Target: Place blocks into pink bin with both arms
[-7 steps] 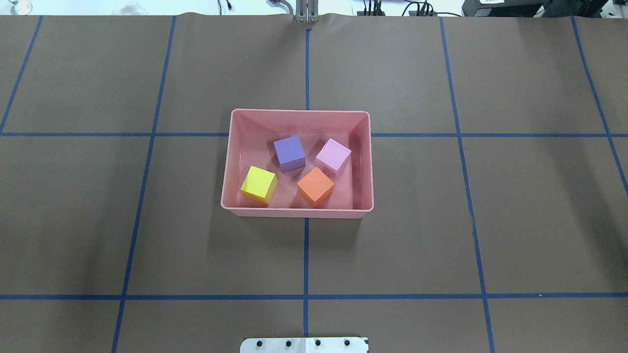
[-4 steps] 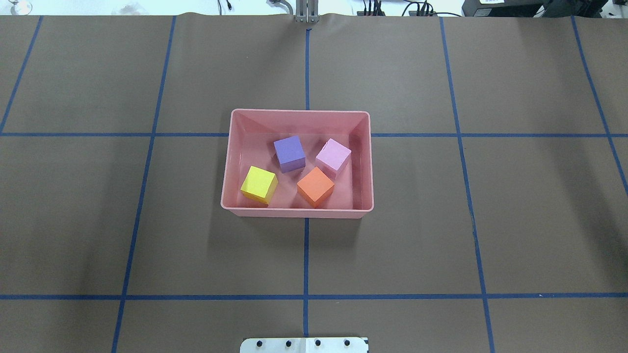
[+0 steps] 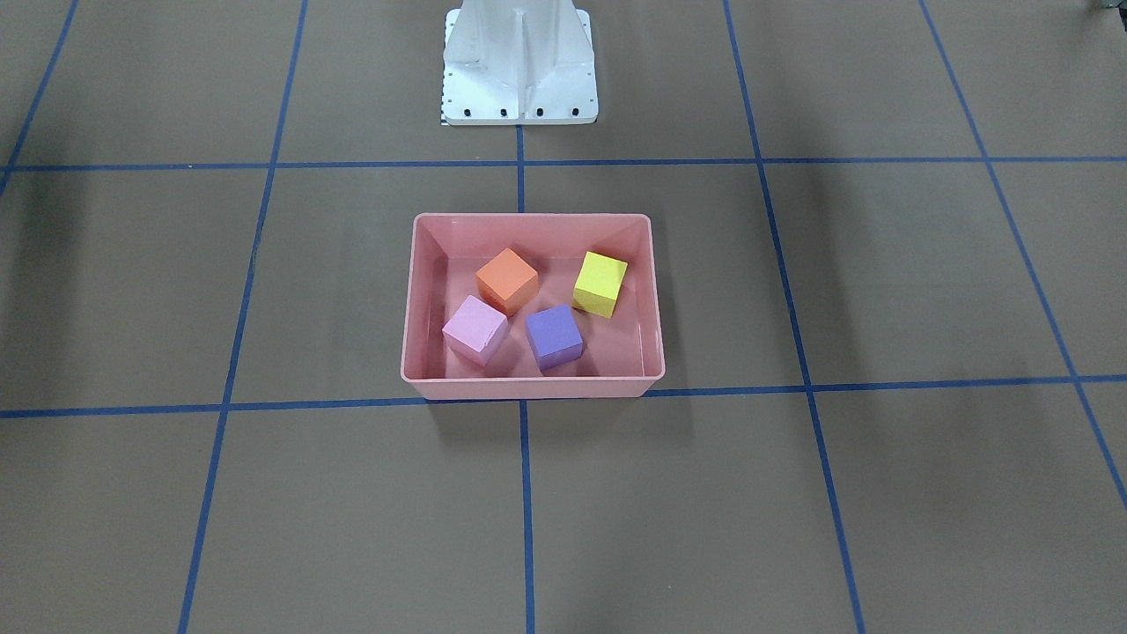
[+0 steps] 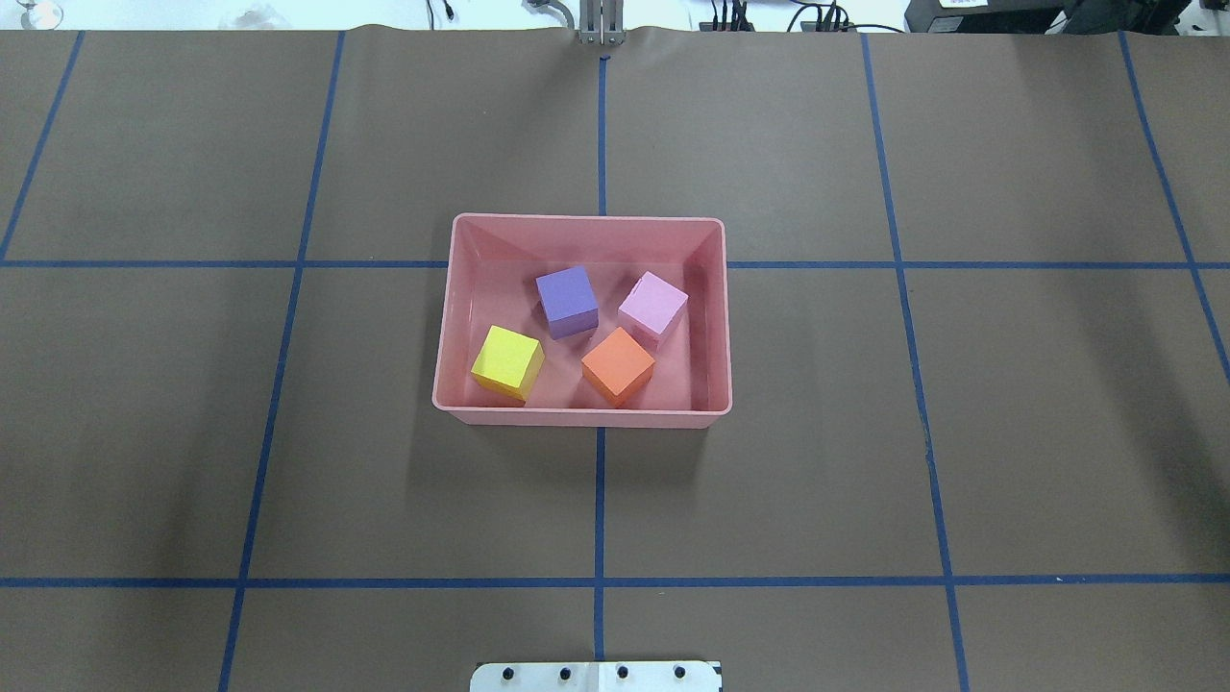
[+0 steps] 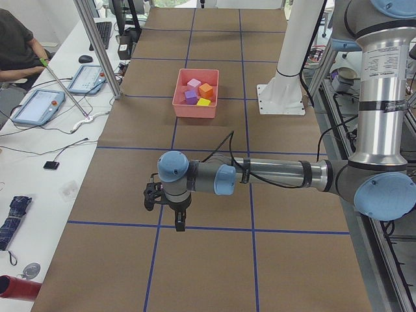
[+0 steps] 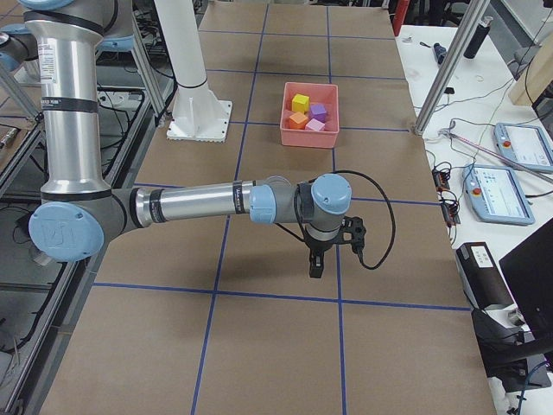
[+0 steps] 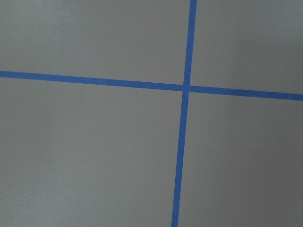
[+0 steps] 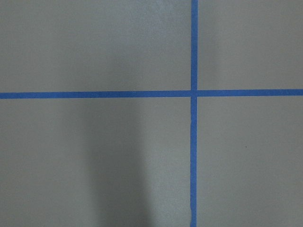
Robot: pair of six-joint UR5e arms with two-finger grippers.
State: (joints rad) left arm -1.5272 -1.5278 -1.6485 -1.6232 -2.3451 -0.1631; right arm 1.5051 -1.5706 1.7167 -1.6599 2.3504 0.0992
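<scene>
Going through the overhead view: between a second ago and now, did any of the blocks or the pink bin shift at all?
Nothing visibly changed. The yellow block, purple block, light pink block and orange block lie in the same spots inside the pink bin, which has not shifted on the table.

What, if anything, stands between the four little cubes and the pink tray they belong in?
Nothing visible does. The orange block, light pink block, yellow block and purple block already lie inside the pink bin. The left gripper and right gripper hang over the table, far from it.
</scene>
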